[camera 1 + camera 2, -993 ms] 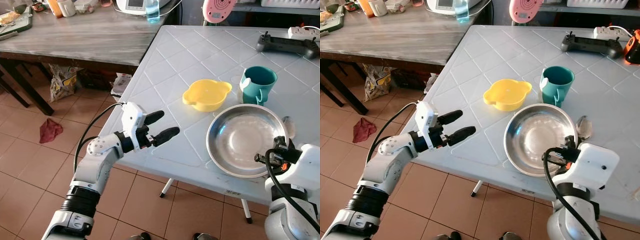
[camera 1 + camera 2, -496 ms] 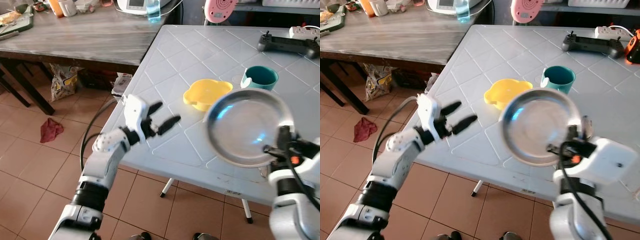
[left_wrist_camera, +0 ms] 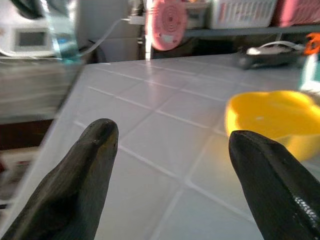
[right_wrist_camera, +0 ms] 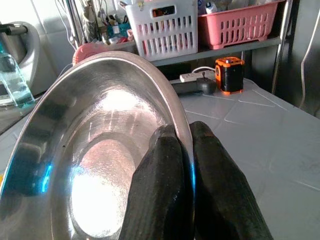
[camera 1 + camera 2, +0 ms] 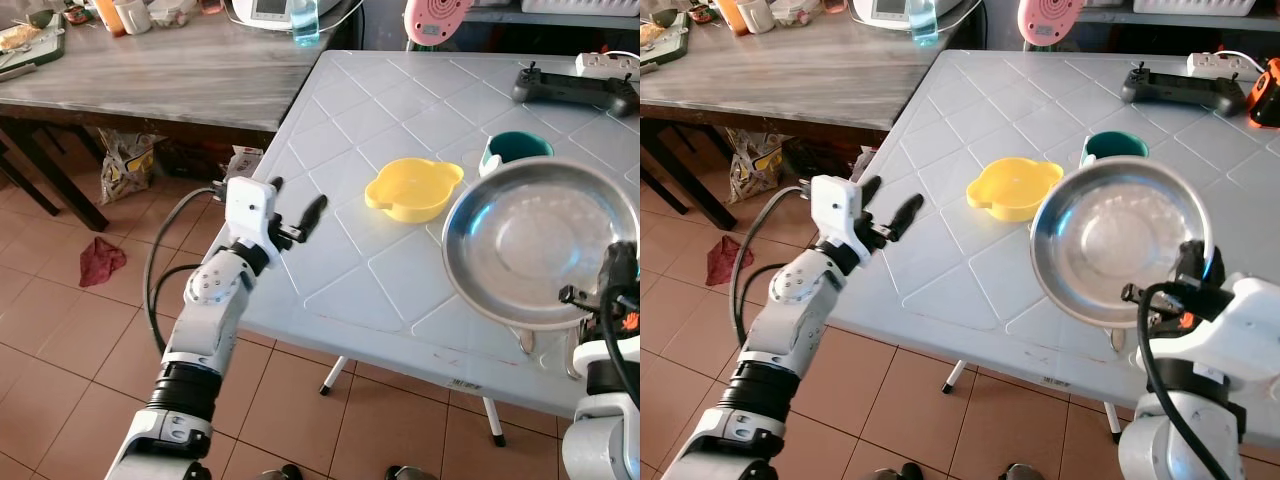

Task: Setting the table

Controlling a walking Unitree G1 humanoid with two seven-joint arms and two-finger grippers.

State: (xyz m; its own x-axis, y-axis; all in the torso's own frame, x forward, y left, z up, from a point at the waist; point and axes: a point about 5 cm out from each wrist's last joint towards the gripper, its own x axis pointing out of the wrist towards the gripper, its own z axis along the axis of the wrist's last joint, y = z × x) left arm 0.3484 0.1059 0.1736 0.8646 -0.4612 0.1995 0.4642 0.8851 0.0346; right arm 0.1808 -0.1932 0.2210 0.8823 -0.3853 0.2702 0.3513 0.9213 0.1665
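Our right gripper (image 4: 182, 142) pinches the steel plate (image 5: 535, 240) by its rim, lifted above the table's (image 5: 380, 120) near right. Our left gripper (image 5: 297, 215) hangs open, empty. Placing it remains, we judge.

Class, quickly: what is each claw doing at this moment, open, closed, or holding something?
Left claw: open, holding nothing, above the table's near-left edge.
Right claw: closed on the rim of the steel bowl, lifted off the table.

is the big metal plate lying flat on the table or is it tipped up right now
Tipped up. The metal plate is off the table, held by its rim in the right gripper, its hollow face turned toward the camera and covering part of the teal cup.
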